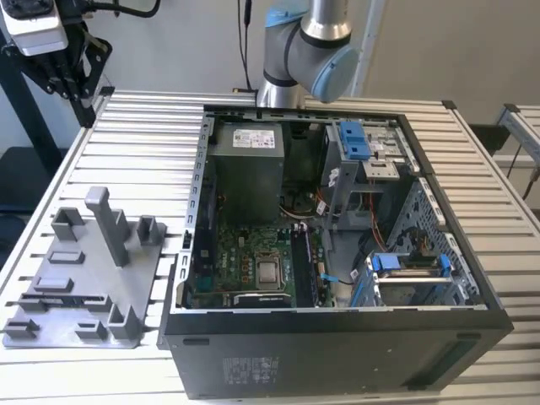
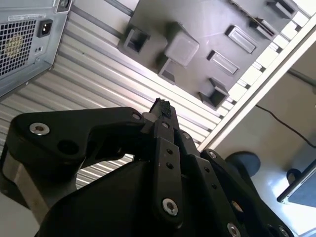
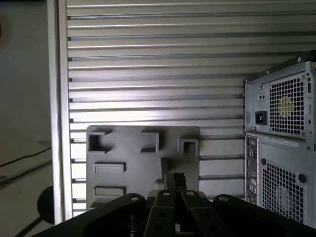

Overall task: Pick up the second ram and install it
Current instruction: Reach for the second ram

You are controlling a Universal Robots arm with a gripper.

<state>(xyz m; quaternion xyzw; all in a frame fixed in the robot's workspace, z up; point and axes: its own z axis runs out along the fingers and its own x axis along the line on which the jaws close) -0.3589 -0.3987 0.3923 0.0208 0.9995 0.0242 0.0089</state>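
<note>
Claw (image 2: pixel 159 113) status: fingers drawn together, almost fully closed. A thin, nearly black strip seen edge-on, apparently the second ram (image 2: pixel 163 104), projects from between the tips in the second wrist view. In the exterior view the claw (image 1: pixel 80 91) hangs high over the far corner of the bench on the exterior view's left, well apart from the case.

1. Nearest: the black outer wall of the open metal computer case (image 1: pixel 337 354), lying on its side on the slatted aluminium bench (image 1: pixel 143 135).
2. Beside the case, on the exterior view's left: the grey plastic fixture plate (image 1: pixel 84 295), with upright holders and one tall post. A dark stick can be made out in its pockets.
3. Inside the case: the green motherboard (image 1: pixel 240 253), with the long black slots (image 1: pixel 302 266) to the exterior view's right of the square silver processor (image 1: pixel 268 272).
4. Farther in: the grey power supply box (image 1: pixel 245 169).
5. Farthest: the silver-and-blue robot arm joint (image 1: pixel 316 51).
</note>
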